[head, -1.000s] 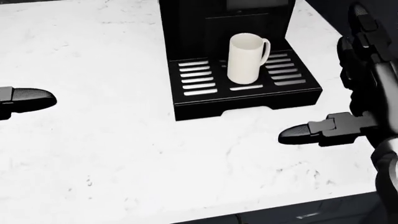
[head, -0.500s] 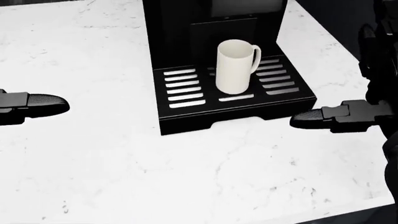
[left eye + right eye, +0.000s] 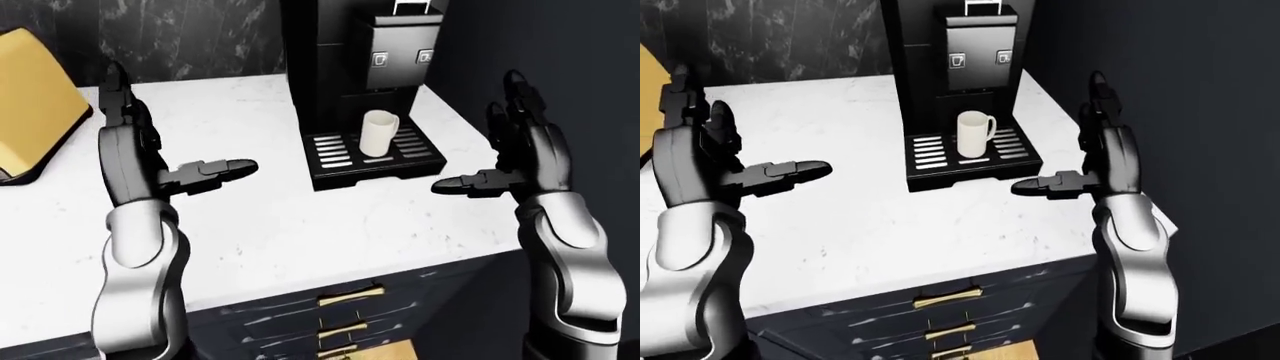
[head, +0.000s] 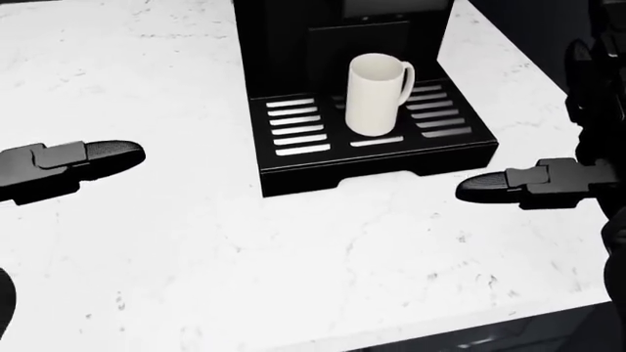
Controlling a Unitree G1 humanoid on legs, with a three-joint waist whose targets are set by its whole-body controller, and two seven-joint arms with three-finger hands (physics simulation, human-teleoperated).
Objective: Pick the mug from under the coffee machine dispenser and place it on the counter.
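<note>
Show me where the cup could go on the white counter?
Bare counter lies between the two open hands, below the coffee machine's drip tray in the head view. More lies left of the machine, toward the yellow appliance. The tray around the mug is crowded; the strip by the right hand is narrow.

We are in a simulated home kitchen: a white marble desk runs along a dark marbled wall, a black coffee machine stands at its far right, and dark drawers with brass handles sit beneath its near edge.
</note>
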